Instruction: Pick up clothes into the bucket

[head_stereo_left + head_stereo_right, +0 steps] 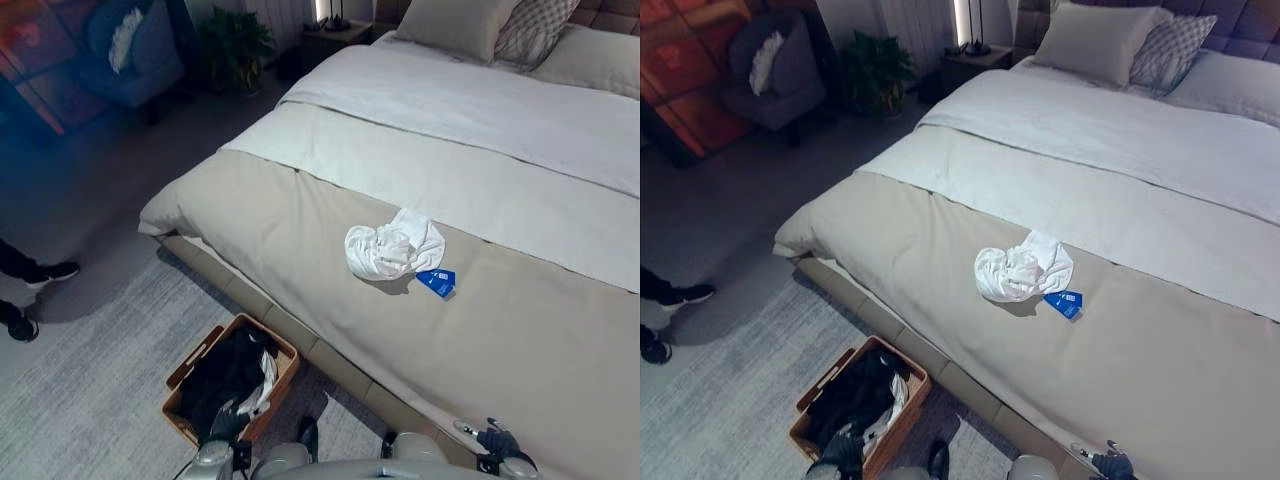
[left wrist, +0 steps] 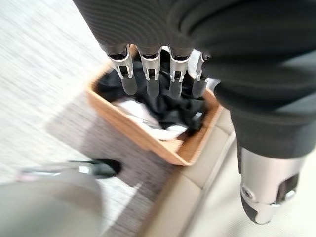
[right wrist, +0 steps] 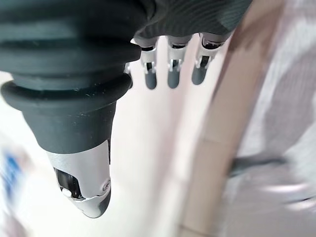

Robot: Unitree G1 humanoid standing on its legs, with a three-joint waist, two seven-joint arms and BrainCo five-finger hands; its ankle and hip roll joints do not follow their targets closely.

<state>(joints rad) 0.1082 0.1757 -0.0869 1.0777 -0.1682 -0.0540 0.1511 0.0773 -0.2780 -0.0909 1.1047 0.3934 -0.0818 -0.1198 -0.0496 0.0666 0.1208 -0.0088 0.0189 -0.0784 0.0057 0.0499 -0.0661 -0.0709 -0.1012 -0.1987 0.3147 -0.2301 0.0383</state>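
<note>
White garment (image 1: 393, 248) lies crumpled mid-bed (image 1: 520, 330), bucket (image 1: 181, 415) at 7 o'clock. Judged light, limp; take its bunched centre. Left robot hand (image 2: 163, 74) and right robot hand (image 3: 170, 69): fingers relaxed, empty.

We see the basket's (image 1: 283, 352) dark clothes (image 1: 225, 370) partly hidden by the left hand (image 1: 228, 420); a person's shoes (image 1: 50, 271), perhaps sneakers, sit cropped at the edge.

Soft crumpled white cloth garment (image 1: 393, 248) on matt beige bedcover (image 1: 300, 250); smooth wooden basket (image 1: 282, 352) of dark cloth.
</note>
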